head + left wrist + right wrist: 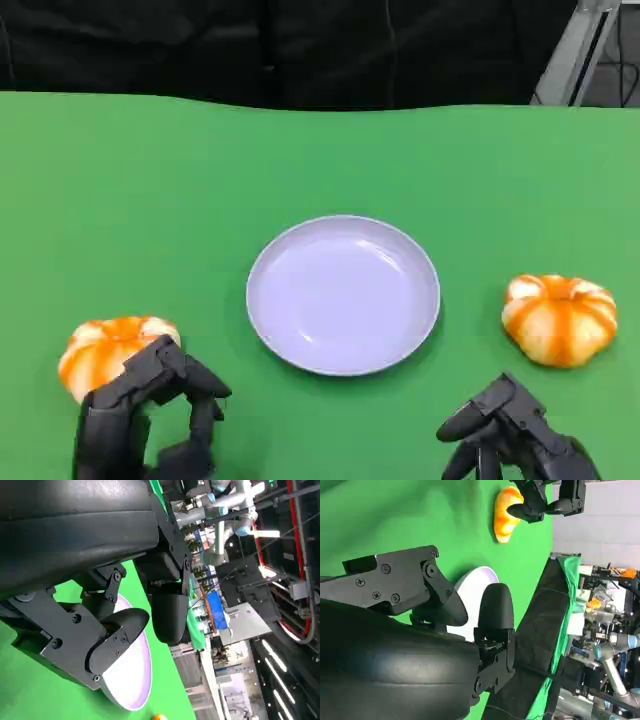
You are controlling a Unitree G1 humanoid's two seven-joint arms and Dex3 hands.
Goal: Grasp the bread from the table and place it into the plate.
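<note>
Our left hand [145, 415] hovered at the near edge with fingers nearly closed and holding nothing, just in front of the near bread roll [108, 352]. Our right hand [515, 432] likewise held nothing, fingers mostly closed, short of the second roll [559, 317]. Between them sat the lavender plate [343, 294], bare. We judged that closing too early could nudge the glazed roll away across the green cloth [150, 180].

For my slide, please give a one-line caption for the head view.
Empty plate at centre of green table, one bread by the left hand, another bread beyond the right hand.
</note>
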